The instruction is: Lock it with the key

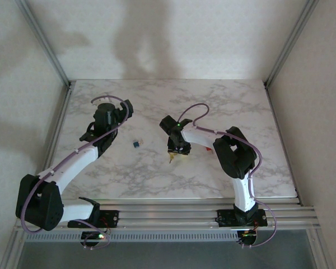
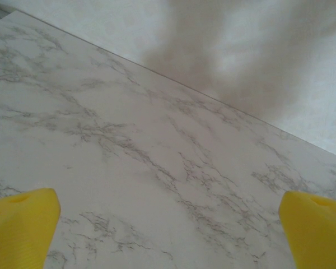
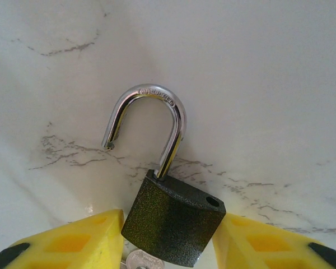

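Note:
A dark padlock (image 3: 173, 221) lies on the marble table (image 3: 257, 84), its chrome shackle (image 3: 157, 120) swung open with the free end off the body. The silver head of the key (image 3: 139, 260) pokes out just under the lock body. My right gripper (image 3: 169, 246) has its yellow fingers (image 3: 73, 244) pressed against both sides of the padlock body. From above, the right gripper (image 1: 176, 148) sits near the table's middle, over the padlock (image 1: 172, 157). My left gripper (image 2: 168, 224) is wide open over bare marble, holding nothing.
A small blue and red item (image 1: 136, 143) lies on the table between the two arms. The left arm (image 1: 73, 162) reaches over the table's left side. Walls close the table at the back and sides.

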Tool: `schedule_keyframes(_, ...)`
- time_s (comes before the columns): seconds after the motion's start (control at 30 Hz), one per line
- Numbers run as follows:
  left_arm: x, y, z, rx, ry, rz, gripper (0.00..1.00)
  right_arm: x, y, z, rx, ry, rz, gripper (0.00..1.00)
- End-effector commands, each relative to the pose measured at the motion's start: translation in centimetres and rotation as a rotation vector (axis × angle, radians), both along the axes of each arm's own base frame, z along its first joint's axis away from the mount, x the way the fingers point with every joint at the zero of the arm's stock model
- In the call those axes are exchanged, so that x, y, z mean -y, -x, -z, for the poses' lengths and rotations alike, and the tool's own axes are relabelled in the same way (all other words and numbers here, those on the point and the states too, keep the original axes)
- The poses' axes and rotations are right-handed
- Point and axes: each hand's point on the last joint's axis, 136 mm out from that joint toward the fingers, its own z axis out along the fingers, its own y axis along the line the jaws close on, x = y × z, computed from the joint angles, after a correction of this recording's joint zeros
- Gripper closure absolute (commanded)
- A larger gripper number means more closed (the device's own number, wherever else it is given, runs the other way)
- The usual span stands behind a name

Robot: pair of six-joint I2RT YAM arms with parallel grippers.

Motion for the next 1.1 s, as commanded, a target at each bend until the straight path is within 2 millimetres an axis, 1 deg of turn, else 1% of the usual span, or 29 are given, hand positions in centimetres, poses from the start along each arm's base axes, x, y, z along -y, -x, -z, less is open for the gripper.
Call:
schedule_keyframes(0.0,0.8,-0.4,-0.9,0.009,0.021,0.02,0.0,0.1,-0.8,0.6,0.006,0.0,-0.019,0.55)
schedule_keyframes(0.17,0.8,-0.4,-0.7,0.005,0.023,0.023,0.01,-0.1,-0.9,0.5,0.019,-0.012,-0.067,0.55)
schedule_keyframes(0.33,0.9,-0.4,-0.6,0.003,0.024,0.026,0.01,1.0,-1.2,0.6,0.02,0.056,-0.077,0.54)
schedule_keyframes(0.47,0.9,-0.4,-0.6,0.001,0.026,0.027,0.01,1.2,-1.4,0.4,0.031,0.073,-0.08,0.55)
schedule_keyframes(0.53,1.0,-0.4,-0.5,-0.002,0.028,0.03,0.01,1.3,-1.5,0.2,0.036,0.078,-0.076,0.57)
schedule_keyframes(0.6,1.1,-0.4,-0.5,-0.004,0.029,0.033,0.01,1.3,-1.5,0.1,0.045,0.071,-0.076,0.68)
schedule_keyframes(0.63,1.1,-0.5,-0.5,-0.003,0.031,0.032,0.0,1.3,-1.5,0.0,0.047,0.069,-0.076,0.71)
schedule_keyframes(0.67,1.1,-0.5,-0.5,-0.004,0.032,0.034,0.01,2.0,-2.1,0.0,0.046,0.065,-0.054,0.7)
schedule_keyframes(0.7,1.2,-0.5,-0.3,-0.008,0.031,0.036,0.01,2.2,-2.2,-0.1,0.044,0.064,-0.05,0.7)
schedule_keyframes(0.8,1.2,-0.5,-0.3,-0.011,0.032,0.038,0.01,2.5,-2.3,-0.1,0.049,0.073,-0.061,0.65)
schedule_keyframes(0.93,1.3,-0.5,-0.2,-0.012,0.032,0.04,0.0,2.1,-2.3,-0.4,0.058,0.045,-0.084,0.57)
schedule_keyframes(1.07,1.3,-0.5,-0.2,-0.012,0.033,0.041,0.01,2.3,-2.2,-0.4,0.054,0.04,-0.087,0.56)
